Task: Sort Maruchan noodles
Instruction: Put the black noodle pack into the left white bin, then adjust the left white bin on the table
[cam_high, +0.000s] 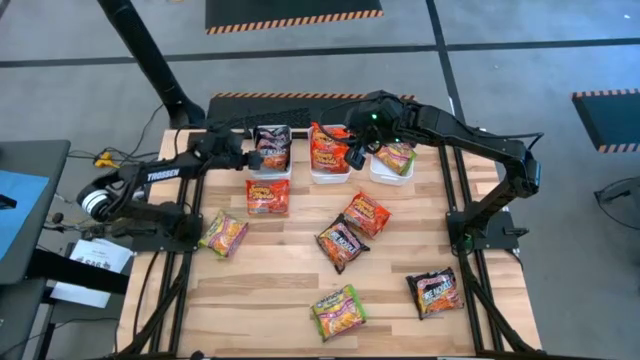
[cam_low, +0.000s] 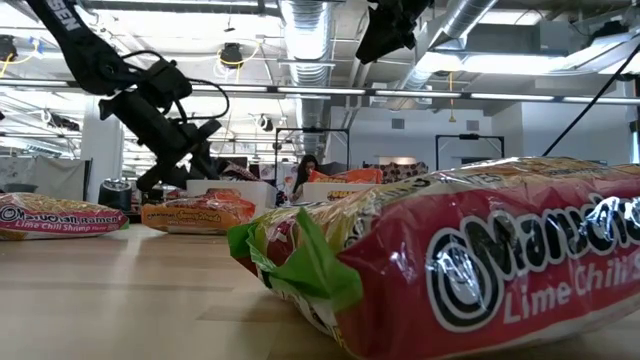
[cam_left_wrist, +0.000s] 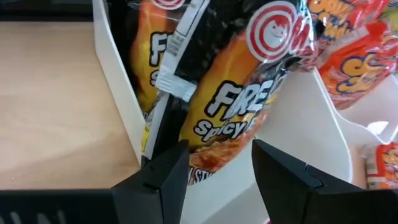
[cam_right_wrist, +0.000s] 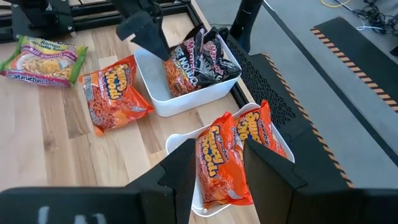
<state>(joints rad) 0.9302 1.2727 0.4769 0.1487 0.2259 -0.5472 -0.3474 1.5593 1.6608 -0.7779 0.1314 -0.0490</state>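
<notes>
Three white bins stand in a row at the table's far edge. The left bin (cam_high: 272, 152) holds dark black-maroon packets (cam_left_wrist: 236, 106), the middle bin (cam_high: 330, 160) red-orange packets (cam_right_wrist: 221, 162), and the right bin (cam_high: 392, 162) green ones. My left gripper (cam_high: 254, 157) (cam_left_wrist: 214, 171) is open just at the left bin, its fingers apart before the lower end of a leaning black packet. My right gripper (cam_high: 350, 150) (cam_right_wrist: 214, 171) hangs open above the middle bin, well over the standing orange packets.
Loose packets lie flat on the wood: an orange one (cam_high: 267, 196) near the left bin, a lime-chili one (cam_high: 224, 236) toward the left edge, an orange (cam_high: 367, 212) and a black one (cam_high: 340, 243) mid-table, a black one (cam_high: 435, 292) and a green one (cam_high: 338, 312) near the front.
</notes>
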